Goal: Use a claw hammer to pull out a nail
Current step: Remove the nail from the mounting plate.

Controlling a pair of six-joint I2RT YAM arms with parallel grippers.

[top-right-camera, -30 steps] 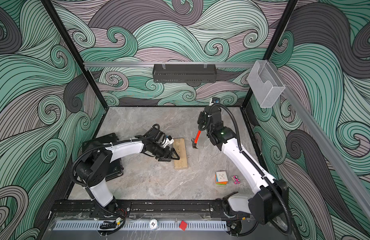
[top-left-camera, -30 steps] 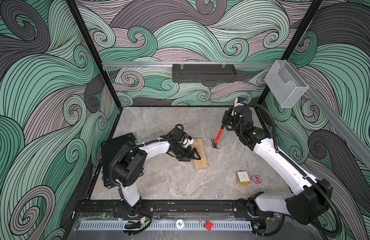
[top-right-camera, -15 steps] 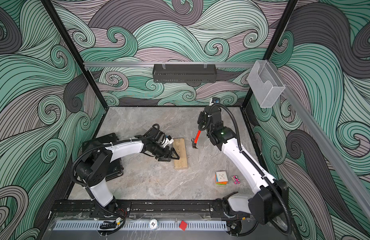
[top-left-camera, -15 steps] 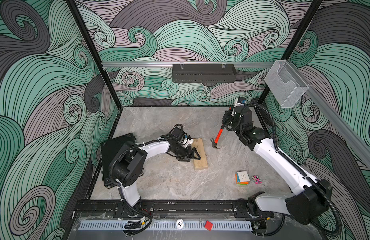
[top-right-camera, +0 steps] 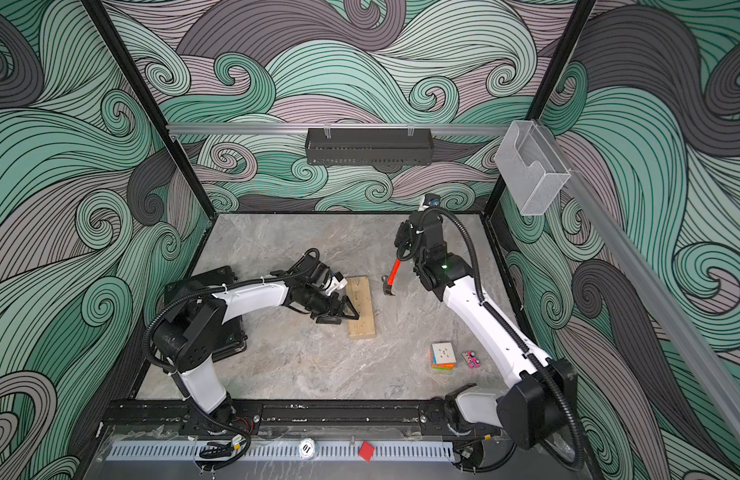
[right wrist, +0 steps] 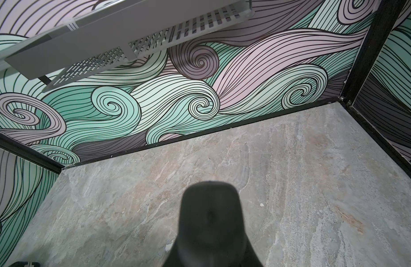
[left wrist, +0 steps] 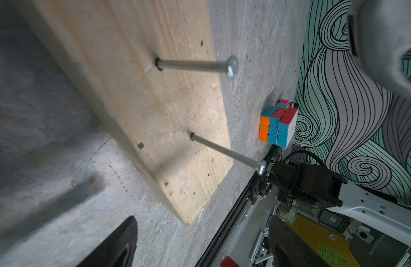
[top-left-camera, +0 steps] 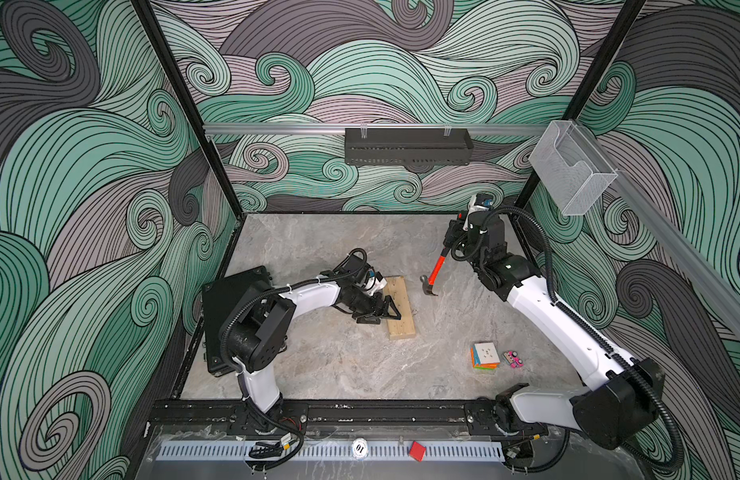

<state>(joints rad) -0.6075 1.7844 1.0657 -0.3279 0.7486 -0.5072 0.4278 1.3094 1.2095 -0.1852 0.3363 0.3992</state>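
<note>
Soft, even light from above fills both top views, sharp with faint shadows. Beside the left pincer (left wrist: 203, 222), the pale wooden plank (left wrist: 135, 97) and grey marbled tabletop (left wrist: 49, 161) blur (wall lines bow outward); the black rubbery handle end of the claw hammer (right wrist: 209, 222) is unfocused.

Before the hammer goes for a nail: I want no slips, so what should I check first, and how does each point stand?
1. Hammer gripped: right gripper shut on it. Ok.
2. Nails reachable: two stand well out of the board. Ok.
3. Hammer head hooked on a nail: it hangs beside the board, apart. Not ok.
4. Board held down: left gripper open at its edge; contact unclear. Cannot tell.
5. Cube out of the way: well apart from the board. Ok.
</note>
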